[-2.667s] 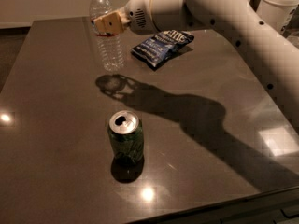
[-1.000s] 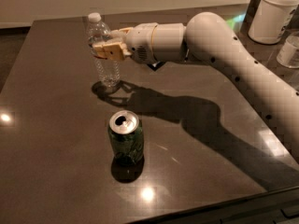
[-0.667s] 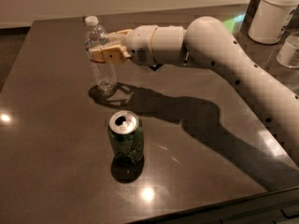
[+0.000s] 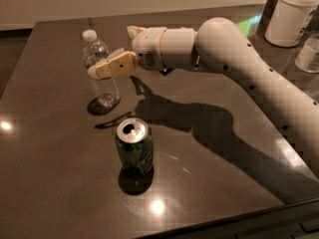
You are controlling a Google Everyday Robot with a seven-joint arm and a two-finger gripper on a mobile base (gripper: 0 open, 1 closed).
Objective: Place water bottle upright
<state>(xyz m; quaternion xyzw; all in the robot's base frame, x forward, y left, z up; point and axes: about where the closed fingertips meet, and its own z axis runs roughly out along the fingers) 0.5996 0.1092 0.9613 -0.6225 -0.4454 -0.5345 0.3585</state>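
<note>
The water bottle (image 4: 103,88) is clear and ribbed with a white cap. It stands upright on the dark table (image 4: 60,173) at the left middle, its base on the surface. My gripper (image 4: 102,63) reaches in from the right and its tan fingers (image 4: 115,65) are open beside the bottle's upper body, one in front and one behind. The label band is hidden by the fingers.
A green soda can (image 4: 133,147) stands upright in front of the bottle, toward the near edge. A white tub (image 4: 291,15) and a smaller jar (image 4: 309,54) stand at the back right. My arm (image 4: 249,78) crosses the right half of the table.
The gripper has carried the bottle left and down from the back of the table. The bottle now stands upright close to the can. The can has not moved.
</note>
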